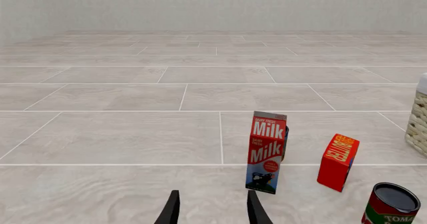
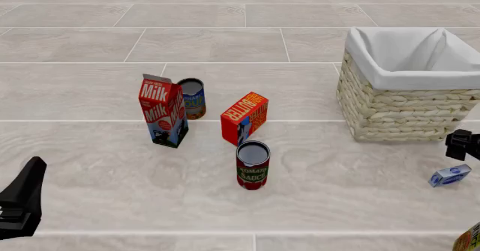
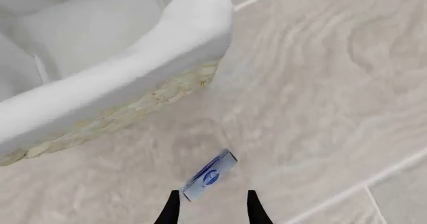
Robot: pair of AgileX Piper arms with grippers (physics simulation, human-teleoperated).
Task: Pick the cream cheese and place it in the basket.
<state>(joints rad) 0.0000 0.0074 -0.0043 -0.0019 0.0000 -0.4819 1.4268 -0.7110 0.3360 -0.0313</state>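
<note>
Pale tiled floor carries everything. At nine o'clock my left pincer hangs spread, empty. At three o'clock my right pincer hangs spread over the cream cheese, lying beside the basket.

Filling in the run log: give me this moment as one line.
right gripper: open, above cream cheese | cream cheese: on floor, outside basket | left gripper: open, idle

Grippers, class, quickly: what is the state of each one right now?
Left gripper: open, holding nothing, short of the milk carton.
Right gripper: open, fingers above the cream cheese, not gripping it.
</note>
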